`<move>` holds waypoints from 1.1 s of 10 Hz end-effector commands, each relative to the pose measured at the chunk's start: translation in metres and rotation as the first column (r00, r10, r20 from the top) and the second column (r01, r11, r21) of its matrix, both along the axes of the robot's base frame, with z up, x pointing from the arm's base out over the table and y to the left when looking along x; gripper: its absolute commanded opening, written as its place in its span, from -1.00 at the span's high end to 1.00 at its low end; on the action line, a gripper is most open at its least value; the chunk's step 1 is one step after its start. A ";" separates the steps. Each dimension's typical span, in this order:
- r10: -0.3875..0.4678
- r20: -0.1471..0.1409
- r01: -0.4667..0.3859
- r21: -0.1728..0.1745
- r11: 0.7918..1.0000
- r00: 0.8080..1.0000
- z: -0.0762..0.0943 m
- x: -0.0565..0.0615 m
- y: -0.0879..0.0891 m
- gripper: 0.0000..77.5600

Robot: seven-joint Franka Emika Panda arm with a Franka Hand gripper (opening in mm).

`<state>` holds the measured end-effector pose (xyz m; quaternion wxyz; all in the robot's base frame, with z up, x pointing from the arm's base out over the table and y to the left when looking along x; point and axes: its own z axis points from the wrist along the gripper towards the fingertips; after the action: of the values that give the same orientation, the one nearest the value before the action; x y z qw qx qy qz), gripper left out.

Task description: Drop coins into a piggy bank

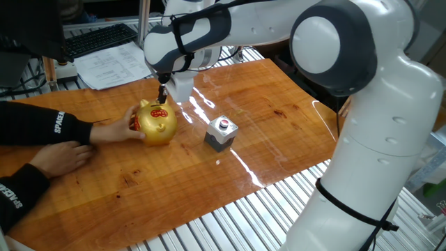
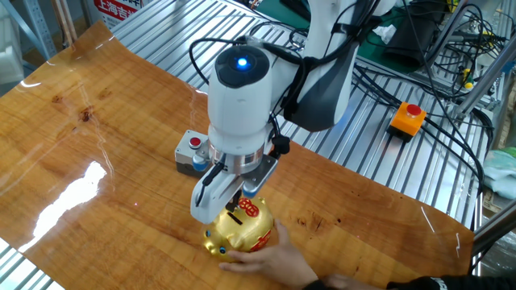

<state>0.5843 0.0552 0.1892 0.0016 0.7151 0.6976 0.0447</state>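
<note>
The shiny gold piggy bank (image 1: 157, 123) with red marks on its back stands on the wooden table, held from the left by a person's hand (image 1: 117, 128). My gripper (image 1: 162, 95) points down right above the pig's back, its fingers close together. No coin shows between them. In the other fixed view the gripper (image 2: 235, 207) hangs just over the slot on top of the piggy bank (image 2: 240, 231), and the hand (image 2: 272, 258) holds the pig from the front.
A small grey block with a red-dotted top (image 1: 221, 132) stands right of the pig; it also shows in the other fixed view (image 2: 193, 153). The person's second hand (image 1: 61, 157) rests on the table. Keyboard (image 1: 97, 38) and papers (image 1: 111, 66) lie behind. An orange button box (image 2: 406, 118) sits off the board.
</note>
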 end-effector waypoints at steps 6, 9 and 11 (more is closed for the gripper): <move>0.007 0.005 -0.007 -0.017 1.000 1.000 -0.003 0.003 0.006 0.97; 0.021 0.007 -0.020 -0.025 0.999 1.000 -0.007 -0.004 0.007 0.97; 0.016 0.011 -0.015 -0.025 1.000 1.000 -0.009 -0.004 0.008 0.97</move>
<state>0.5805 0.0621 0.1815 0.0133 0.7084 0.7046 0.0392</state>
